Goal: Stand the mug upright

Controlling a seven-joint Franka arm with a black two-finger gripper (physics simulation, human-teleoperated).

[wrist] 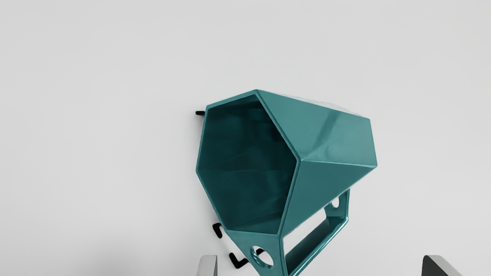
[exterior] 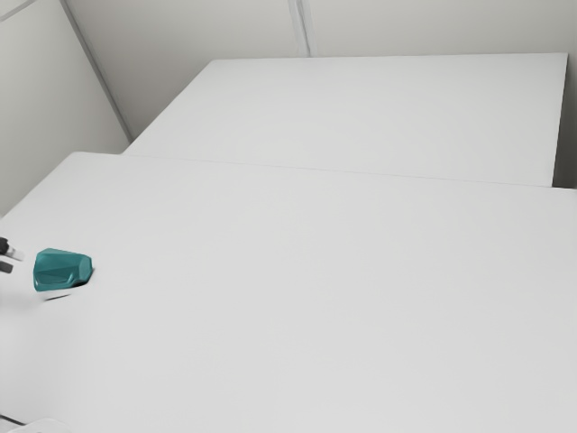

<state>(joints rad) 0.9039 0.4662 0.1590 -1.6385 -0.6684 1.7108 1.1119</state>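
Over at the exterior view's left edge, a black two-finger gripper (exterior: 12, 262) with pale fingertips, spread wide and holding zilch. Just off the tips, a teal, glossy, faceted mug (wrist: 333, 142), tipped on its side on the table, so definitely not upright. Angular teal handle with round holes (wrist: 318, 237) reaching toward the space between the fingertips. Wide, many-sided mouth facing partly up at the wrist camera, narrower base turned away from the gripper. Inside, just bare dark teal walls, pretty shadowy deeper in. Near the rim and handle, a few small black marks (wrist: 238, 261), can't tell what kind. Under it all, a smooth white table (exterior: 315, 289). Farther back, a second flat white surface (exterior: 361, 113), and behind that, pale grey walls (exterior: 198, 32) with darker seams.
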